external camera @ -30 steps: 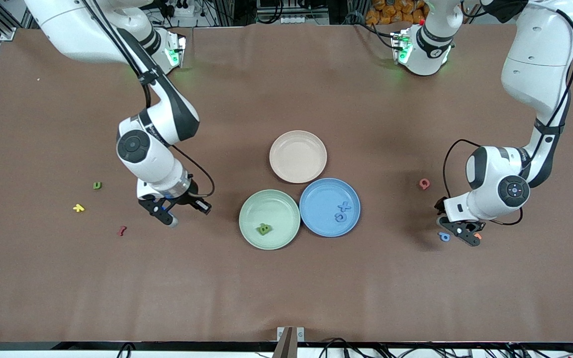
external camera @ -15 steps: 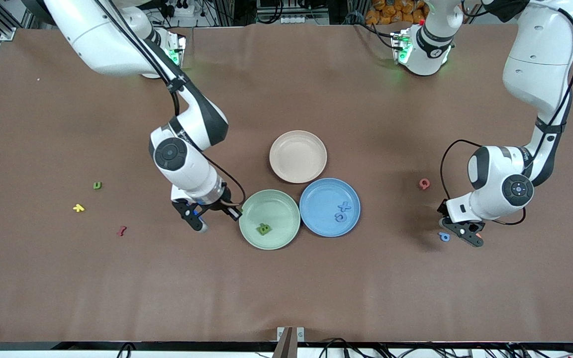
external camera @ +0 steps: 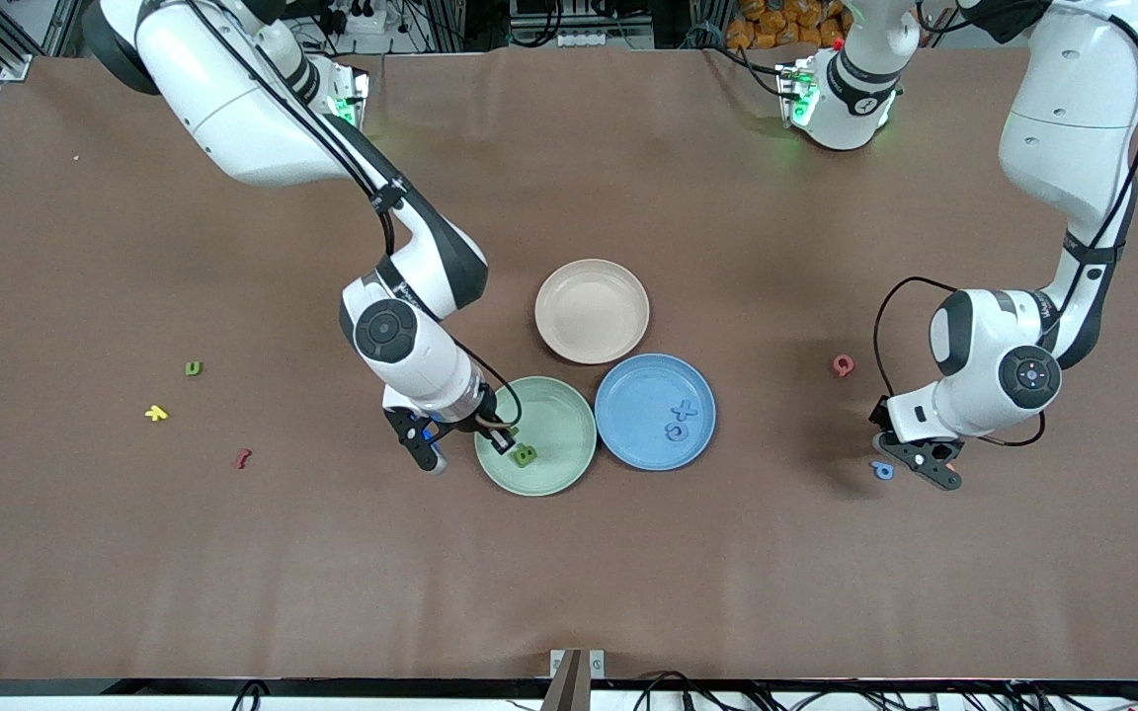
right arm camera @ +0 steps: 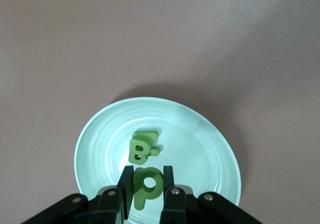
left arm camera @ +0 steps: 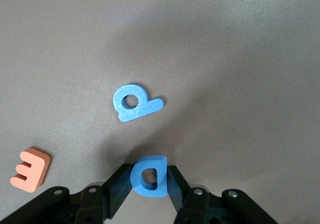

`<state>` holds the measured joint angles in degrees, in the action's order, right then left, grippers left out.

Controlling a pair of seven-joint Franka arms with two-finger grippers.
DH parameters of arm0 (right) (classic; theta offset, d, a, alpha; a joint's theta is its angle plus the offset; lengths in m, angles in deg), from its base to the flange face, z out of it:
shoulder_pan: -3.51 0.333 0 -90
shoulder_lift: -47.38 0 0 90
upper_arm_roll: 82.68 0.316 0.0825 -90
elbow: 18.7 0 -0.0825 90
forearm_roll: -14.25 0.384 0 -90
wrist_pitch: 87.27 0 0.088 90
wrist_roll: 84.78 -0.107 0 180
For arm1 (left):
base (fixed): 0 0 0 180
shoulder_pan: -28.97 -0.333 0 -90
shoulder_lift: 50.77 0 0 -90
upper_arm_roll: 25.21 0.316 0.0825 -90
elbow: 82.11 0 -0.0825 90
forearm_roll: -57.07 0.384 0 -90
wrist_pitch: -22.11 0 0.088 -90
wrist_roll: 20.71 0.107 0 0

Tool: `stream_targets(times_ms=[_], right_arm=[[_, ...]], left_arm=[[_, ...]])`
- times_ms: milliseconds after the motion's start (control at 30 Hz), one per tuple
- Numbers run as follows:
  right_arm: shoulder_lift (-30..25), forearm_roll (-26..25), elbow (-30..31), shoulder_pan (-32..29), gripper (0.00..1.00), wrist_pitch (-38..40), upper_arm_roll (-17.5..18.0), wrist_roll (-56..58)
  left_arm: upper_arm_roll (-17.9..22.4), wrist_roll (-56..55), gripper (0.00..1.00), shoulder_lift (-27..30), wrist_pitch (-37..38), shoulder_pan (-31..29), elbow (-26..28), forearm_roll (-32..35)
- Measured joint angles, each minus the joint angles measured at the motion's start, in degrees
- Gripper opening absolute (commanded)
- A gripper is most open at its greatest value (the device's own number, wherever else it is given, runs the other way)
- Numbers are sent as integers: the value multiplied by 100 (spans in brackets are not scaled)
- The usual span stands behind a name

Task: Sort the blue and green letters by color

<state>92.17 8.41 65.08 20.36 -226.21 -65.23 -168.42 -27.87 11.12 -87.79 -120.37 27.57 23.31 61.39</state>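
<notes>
The left gripper (left arm camera: 148,181), low over the table at the left arm's end, had its fingers (left arm camera: 118,184) pinched on the blue D (left arm camera: 149,175). The blue P (left arm camera: 135,102) lay on the cloth just beside it, the orange E (left arm camera: 31,169) near. The right gripper (right arm camera: 146,188) held the green P (right arm camera: 145,185) between closed fingers (right arm camera: 125,186) above the green plate (right arm camera: 210,154), over its rim toward the right arm's end, close to the green B (right arm camera: 140,150) lying in that plate. The blue plate (external camera: 628,415) carried two blue letters (external camera: 680,420). A green u (external camera: 193,368) sat well apart, toward the right arm's end
</notes>
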Motion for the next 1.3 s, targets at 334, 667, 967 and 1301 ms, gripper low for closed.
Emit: stream_targets(times_ms=[334, 667, 967, 1301], right_arm=[[229, -1, -215, 97, 73, -47, -1, -232], [242, -14, -233, 129, 100, -47, -1, -343], [239, -229, -254, 120, 100, -38, -34, -346], [-91, -413, 107, -252, 100, 240, -85, 201]], left_arm=[[-34, 0, 0, 44, 0, 19, 9, -30], [-58, 0, 0, 62, 0, 41, 12, -63], [-69, -69, 0, 132, 66, 86, 11, -82], [-97, -1111, 0, 721, 802, 564, -29, -210]])
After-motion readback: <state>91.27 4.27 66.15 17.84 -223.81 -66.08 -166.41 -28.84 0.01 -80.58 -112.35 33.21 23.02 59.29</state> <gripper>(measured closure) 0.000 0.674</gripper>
